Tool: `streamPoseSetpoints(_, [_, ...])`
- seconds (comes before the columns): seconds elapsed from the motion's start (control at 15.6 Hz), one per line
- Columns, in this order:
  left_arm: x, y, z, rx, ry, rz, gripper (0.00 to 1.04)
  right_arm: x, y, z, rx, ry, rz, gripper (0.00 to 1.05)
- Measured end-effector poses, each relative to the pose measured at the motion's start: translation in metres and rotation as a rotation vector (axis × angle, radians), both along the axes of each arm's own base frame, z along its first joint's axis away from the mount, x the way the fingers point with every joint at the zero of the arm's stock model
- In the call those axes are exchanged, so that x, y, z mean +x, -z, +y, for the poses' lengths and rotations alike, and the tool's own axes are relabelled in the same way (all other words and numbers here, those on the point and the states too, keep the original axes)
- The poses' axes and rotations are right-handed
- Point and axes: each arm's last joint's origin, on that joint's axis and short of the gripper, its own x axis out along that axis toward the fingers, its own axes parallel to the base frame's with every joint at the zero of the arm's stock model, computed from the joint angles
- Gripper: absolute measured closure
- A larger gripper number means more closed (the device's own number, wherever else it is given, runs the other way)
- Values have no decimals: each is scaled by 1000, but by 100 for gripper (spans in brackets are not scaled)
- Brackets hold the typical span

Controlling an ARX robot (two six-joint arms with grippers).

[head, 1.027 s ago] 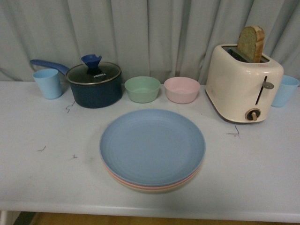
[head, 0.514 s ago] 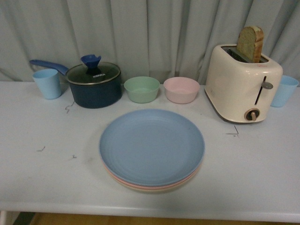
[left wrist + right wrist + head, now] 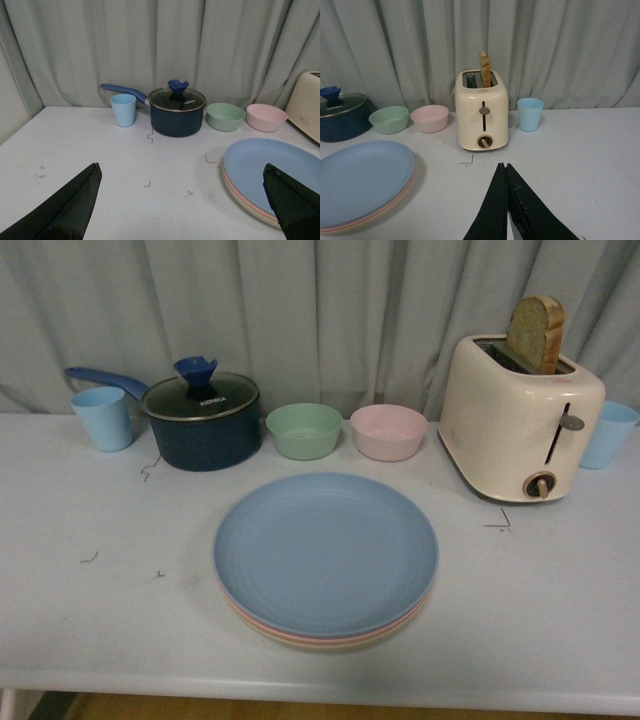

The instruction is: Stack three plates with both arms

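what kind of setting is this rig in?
Likely a staged kitchen tabletop in a lab, not a real kitchen: a toaster holding bread, a lidded saucepan and stacked plates sit on a plain white table before a grey curtain.

It looks like a pretend kitchen set up for testing. A cream toaster [image 3: 520,420] with a bread slice [image 3: 537,332] stands at 2 o'clock, a dark blue lidded pot [image 3: 200,420] at 11 o'clock, and a grey curtain [image 3: 320,310] hangs behind.

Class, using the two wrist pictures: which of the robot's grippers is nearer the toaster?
Right. The right gripper points toward the toaster from well back, with the bread slice upright in it. The left gripper faces the pot, the toaster only at the picture's edge.
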Motion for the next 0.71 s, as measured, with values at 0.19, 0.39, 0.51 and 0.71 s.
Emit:
streamPoseSetpoints(0.19, [0, 0, 0, 0, 0, 0, 7, 0, 0, 0, 0, 0, 0, 88])
streamPoseSetpoints(0.39, [0, 0, 0, 0, 0, 0, 7, 0, 0, 0, 0, 0, 0, 23])
streamPoseSetpoints(0.51, [0, 0, 0, 0, 0, 0, 7, 0, 0, 0, 0, 0, 0, 5])
streamPoseSetpoints(0.71, [0, 0, 0, 0, 0, 0, 7, 0, 0, 0, 0, 0, 0, 6])
